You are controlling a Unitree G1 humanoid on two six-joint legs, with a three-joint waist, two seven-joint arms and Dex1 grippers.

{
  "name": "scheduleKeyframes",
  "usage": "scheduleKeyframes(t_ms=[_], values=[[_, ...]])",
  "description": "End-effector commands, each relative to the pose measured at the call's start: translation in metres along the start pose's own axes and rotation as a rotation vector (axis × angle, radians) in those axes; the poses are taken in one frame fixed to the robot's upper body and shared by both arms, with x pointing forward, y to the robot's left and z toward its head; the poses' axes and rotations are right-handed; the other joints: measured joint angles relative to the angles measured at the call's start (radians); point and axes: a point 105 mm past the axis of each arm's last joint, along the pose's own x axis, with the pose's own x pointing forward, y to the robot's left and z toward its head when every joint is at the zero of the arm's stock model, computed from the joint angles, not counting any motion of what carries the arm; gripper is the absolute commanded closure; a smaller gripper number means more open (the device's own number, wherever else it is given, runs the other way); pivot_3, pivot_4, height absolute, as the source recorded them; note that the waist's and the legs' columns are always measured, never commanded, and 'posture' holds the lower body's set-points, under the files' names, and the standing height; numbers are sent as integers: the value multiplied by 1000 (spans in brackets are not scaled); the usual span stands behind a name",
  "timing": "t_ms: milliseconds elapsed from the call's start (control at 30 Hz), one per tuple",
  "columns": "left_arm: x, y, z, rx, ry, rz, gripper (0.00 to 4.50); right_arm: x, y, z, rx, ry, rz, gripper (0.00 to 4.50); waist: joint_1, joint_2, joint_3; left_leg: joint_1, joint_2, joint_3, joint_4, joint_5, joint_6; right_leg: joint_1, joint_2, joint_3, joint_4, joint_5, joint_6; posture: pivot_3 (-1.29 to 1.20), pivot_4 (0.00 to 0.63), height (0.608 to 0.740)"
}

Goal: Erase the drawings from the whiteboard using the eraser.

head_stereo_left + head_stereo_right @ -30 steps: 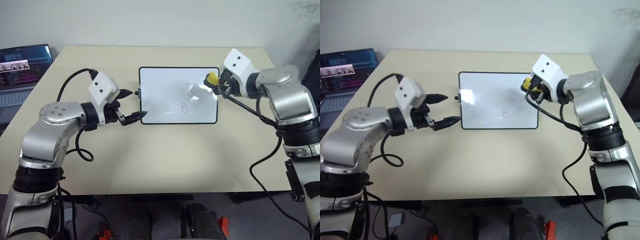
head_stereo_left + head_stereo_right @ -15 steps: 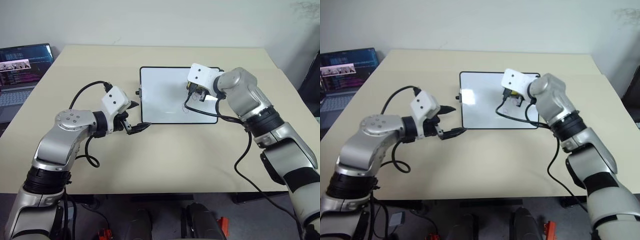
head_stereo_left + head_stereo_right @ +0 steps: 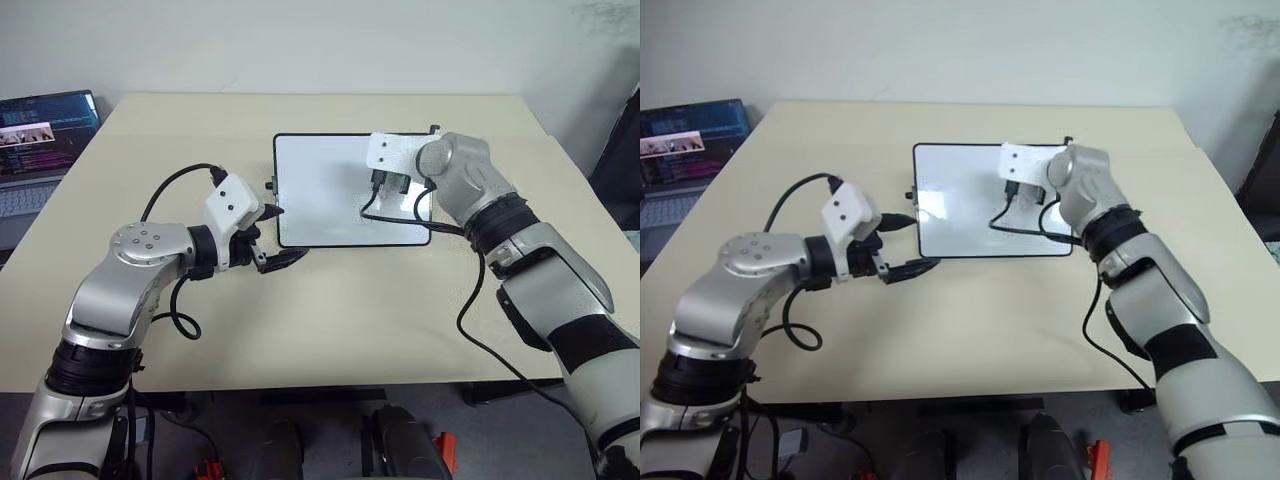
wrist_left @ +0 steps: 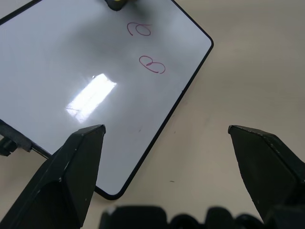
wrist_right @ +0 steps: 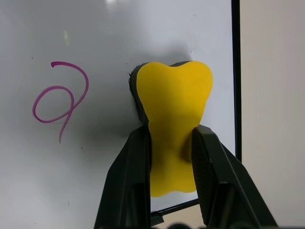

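Here my right gripper (image 5: 171,143) pinched the eraser (image 5: 174,119) onto the whiteboard (image 3: 320,190) (beside a loop (image 5: 59,100)); my left gripper (image 4: 167,143) gaped, holding nothing.

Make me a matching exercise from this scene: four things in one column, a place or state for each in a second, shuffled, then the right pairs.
Things:
1. eraser
2. left end effector
3. laptop
4. loop drawing

Places or states:
A. open, holding nothing, by the whiteboard's corner
B. purple marker line on the white surface
C. squeezed between the right end effector's fingers, on the board
D. off the table's far left edge

Pairs: 1-C, 2-A, 3-D, 4-B
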Motion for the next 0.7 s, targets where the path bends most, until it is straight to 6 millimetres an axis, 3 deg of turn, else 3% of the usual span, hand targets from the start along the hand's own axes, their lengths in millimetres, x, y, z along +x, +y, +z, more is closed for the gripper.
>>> scheduleKeyframes(t_ms=[33,367,600,700], values=[[-11,7,8,30,-19,44,0,5,12,6,-56,17,21,3662,-6,0,0,1,0,0,0,0,0,1,0,0,0,0,1,0,150,740],[-23,21,6,42,3,95,0,5,32,22,-78,-27,93,3663,-12,0,0,1,0,0,1,1,1,1,1,1,2,0,4,0,150,740],[-23,19,4,33,5,97,0,2,73,33,-108,-74,222,3664,-12,-2,-2,2,0,0,1,1,1,1,1,1,2,0,4,0,150,740],[-23,19,5,33,5,97,0,0,78,30,-106,-69,231,3664,-12,-2,-2,2,0,0,2,1,1,2,1,1,2,1,5,0,150,740]])
